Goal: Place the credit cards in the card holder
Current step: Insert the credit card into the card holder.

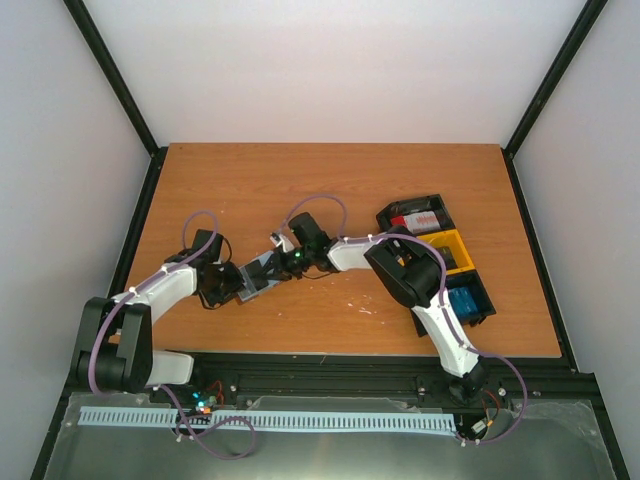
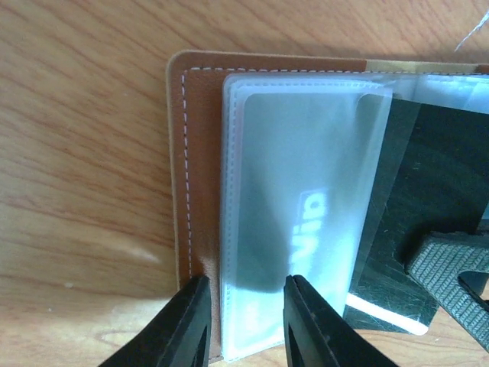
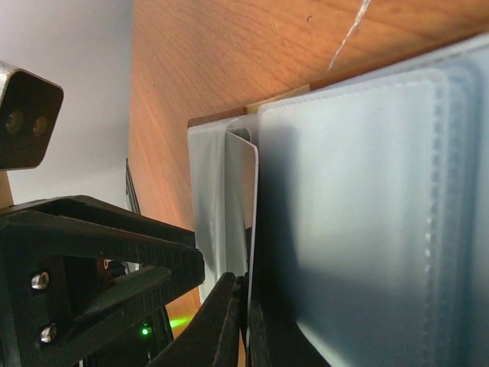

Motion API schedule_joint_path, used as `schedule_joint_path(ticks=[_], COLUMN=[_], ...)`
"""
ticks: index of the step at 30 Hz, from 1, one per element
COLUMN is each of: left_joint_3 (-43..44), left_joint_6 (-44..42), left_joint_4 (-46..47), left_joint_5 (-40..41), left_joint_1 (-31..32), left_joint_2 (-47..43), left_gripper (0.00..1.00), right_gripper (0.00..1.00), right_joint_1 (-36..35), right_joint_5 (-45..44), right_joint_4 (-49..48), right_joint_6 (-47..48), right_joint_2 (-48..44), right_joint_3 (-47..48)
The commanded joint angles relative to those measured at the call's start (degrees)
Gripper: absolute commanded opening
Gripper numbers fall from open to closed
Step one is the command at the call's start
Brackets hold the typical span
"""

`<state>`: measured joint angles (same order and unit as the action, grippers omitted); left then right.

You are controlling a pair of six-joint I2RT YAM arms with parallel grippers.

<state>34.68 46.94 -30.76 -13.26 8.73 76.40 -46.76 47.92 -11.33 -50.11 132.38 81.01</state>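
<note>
- Bench (image 1: 330, 190): wooden top, walled in by pale panels on the far, left and right sides. Both arms are bolted along its near edge.
- Right arm (image 1: 405, 270): reaches from the near right corner toward the middle of the bench.
- Left arm (image 1: 160, 285): reaches from the near left corner and meets the right arm left of centre.
- Tray row: three trays lie in a line near the right edge of the bench.
  - The far black tray (image 1: 385, 213) holds red-and-white credit cards (image 1: 418, 220).
  - The yellow tray (image 1: 462, 245) is in the middle.
  - The near black tray (image 1: 488, 300) holds a blue credit card (image 1: 462, 300).
- Card holder (image 1: 258, 278) (image 2: 200, 153): lies open on the bench, left of centre and nearer the near edge. Its brown stitched cover faces down and its clear sleeves (image 2: 298, 176) (image 3: 359, 214) face up.
- Dark credit card (image 2: 439, 183) (image 3: 243, 183): glossy, lying against the sleeve stack. In the right wrist view it stands edge-on with its leading end at a sleeve.
- Right end effector (image 1: 280, 262) (image 3: 244, 298): clenched on the dark credit card. One textured finger (image 2: 451, 264) shows over the card's corner in the left wrist view.
- Left end effector (image 1: 232, 285) (image 2: 246, 287): the jaws are a little apart, with the near edge of the sleeve stack between them. Whether they clamp it cannot be told.
</note>
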Motion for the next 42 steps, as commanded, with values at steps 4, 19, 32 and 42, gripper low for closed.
schedule_joint_path(ticks=[4,19,32,42], left_joint_3=[-0.5,-0.5,-1.9,-2.5], left_joint_6=[-0.7,2.0,3.7,4.3], left_joint_4=[1.8,0.5,2.1,3.2], left_joint_5=[1.1,7.3,5.8,2.3], left_joint_1=[0.1,0.1,0.1,0.1], left_joint_2=[2.1,0.5,0.6,0.3], left_gripper=[0.3,0.27,0.24,0.25], right_gripper=[0.07,0.03,0.03,0.04], right_joint_1=[-1.4,-0.1,-1.4,-2.3], right_joint_5=[-1.7,0.7,2.0,-2.0], right_joint_4=[15.5,27.9,27.7,13.5], right_joint_6=[9.6,15.2,12.4,2.9], right_joint_2=[1.0,4.6,7.0,2.6], right_joint_3=[5.4,11.4,12.6,6.2])
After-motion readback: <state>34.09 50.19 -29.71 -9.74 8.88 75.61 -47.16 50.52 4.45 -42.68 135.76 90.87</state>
